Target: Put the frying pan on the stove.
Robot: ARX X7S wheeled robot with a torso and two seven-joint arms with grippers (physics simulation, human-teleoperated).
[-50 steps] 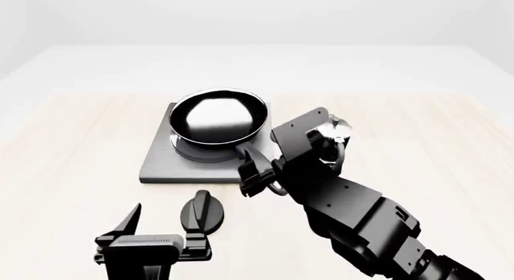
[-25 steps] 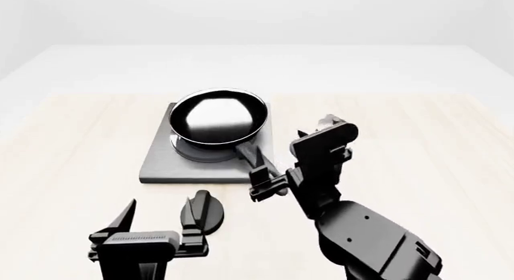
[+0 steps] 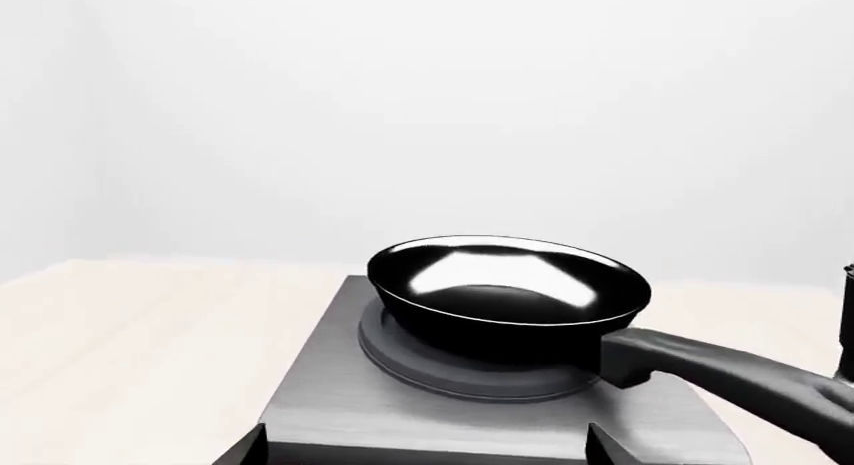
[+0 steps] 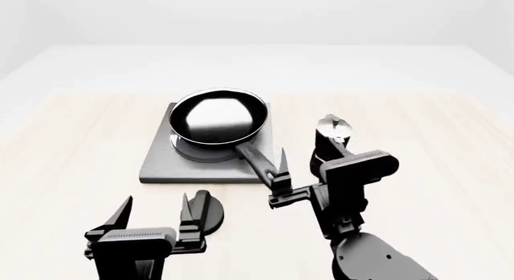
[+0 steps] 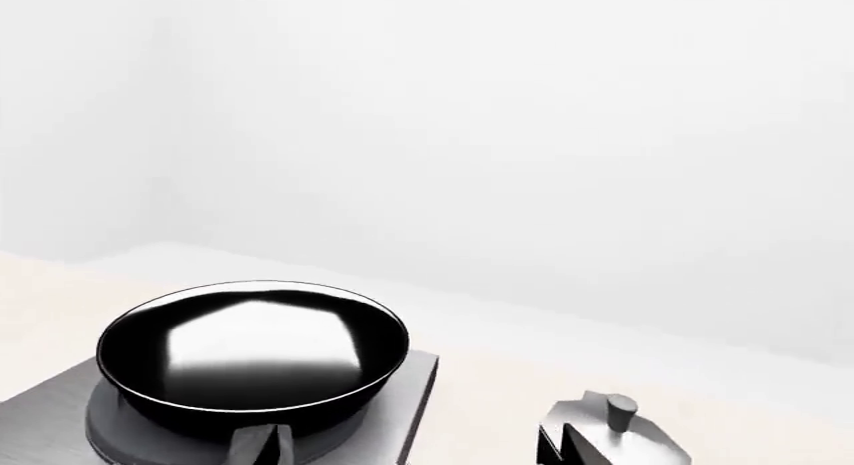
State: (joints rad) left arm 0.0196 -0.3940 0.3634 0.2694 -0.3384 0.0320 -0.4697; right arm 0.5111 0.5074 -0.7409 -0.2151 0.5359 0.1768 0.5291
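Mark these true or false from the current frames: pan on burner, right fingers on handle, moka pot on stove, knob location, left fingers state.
1. The frying pan sits on the stove burner. True.
2. The right gripper is clamped on the pan handle. False: its fingers stand open, off the handle's end.
3. The moka pot stands on the stove. False: it stands on the table, right of the stove.
4. The black knob lies on the table in front of the stove. True.
5. The left gripper holds the knob. False: its fingers are open and empty beside it.
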